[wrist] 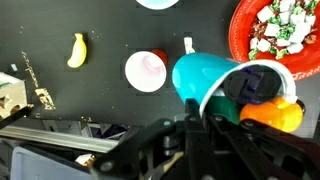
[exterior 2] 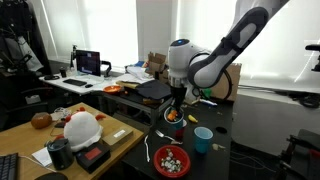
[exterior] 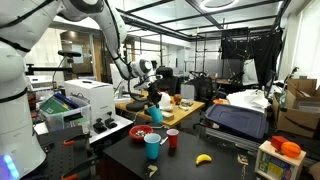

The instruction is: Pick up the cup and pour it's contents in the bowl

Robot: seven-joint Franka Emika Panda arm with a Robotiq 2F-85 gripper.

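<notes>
My gripper (wrist: 203,112) is shut on the blue cup (wrist: 205,78), which lies tipped on its side above the dark table with its mouth toward the red bowl (wrist: 237,38). Orange, green and dark pieces sit in the cup's mouth, just beside the bowl's rim. The bowl holds small white, green and red bits. In both exterior views the arm holds the cup (exterior: 156,113) (exterior 2: 173,117) above the table, near the bowl (exterior: 134,132) (exterior 2: 158,161).
A teal cup (exterior: 152,147) (exterior 2: 203,139) and a small red cup (exterior: 172,138) (wrist: 146,70) stand near the bowl. A banana (exterior: 203,158) (wrist: 76,50) lies on the table. A white printer (exterior: 85,100) and cluttered desks surround the table.
</notes>
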